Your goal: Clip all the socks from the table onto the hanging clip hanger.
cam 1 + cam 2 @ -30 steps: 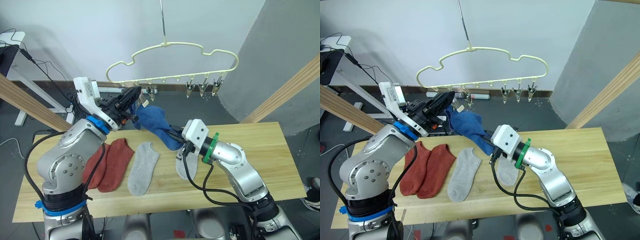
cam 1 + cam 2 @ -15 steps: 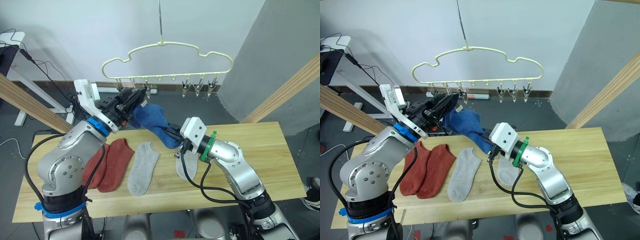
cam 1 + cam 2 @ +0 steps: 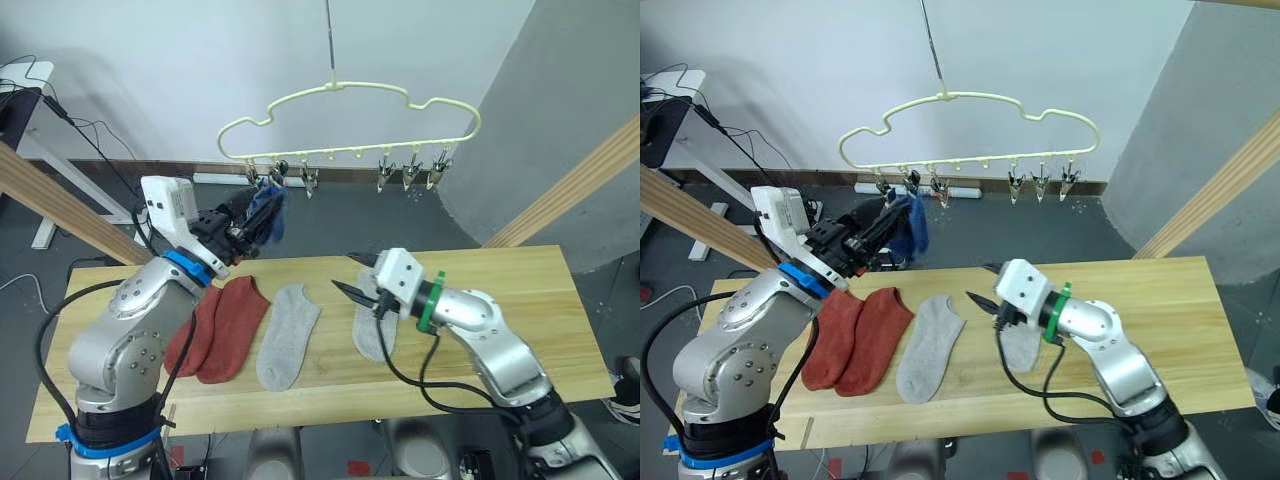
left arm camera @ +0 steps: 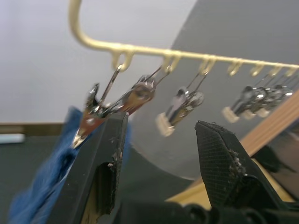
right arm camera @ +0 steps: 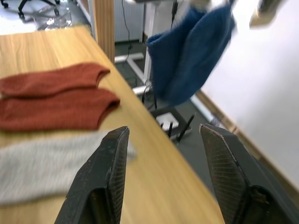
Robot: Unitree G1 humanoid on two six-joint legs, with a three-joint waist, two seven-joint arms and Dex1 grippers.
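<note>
The cream clip hanger [image 3: 350,96] hangs over the table's far edge. Blue sock fabric [image 3: 268,214] dangles from the clips at its left end; I cannot tell whether it is one sock or two. My left gripper [image 3: 243,222] stands open just below and beside those clips, with the metal clips [image 4: 135,95] and blue sock [image 4: 49,175] in front of its fingers. My right gripper [image 3: 343,272] is open and empty above the table [image 3: 520,290], over a grey sock [image 3: 372,332]. Another grey sock [image 3: 288,335] and two rust-red socks [image 3: 215,330] lie flat to the left.
Thick pale wooden poles slant down at the left [image 3: 60,205] and the right [image 3: 570,185]. Beyond the table's far edge are cables and a white stand [image 3: 40,110] on the floor. Bare tabletop stretches to the right of the grey sock.
My right gripper has let go of the blue sock, opened and dropped back toward the table. The blue sock now hangs from the hanger, and the left gripper has drawn back slightly.
</note>
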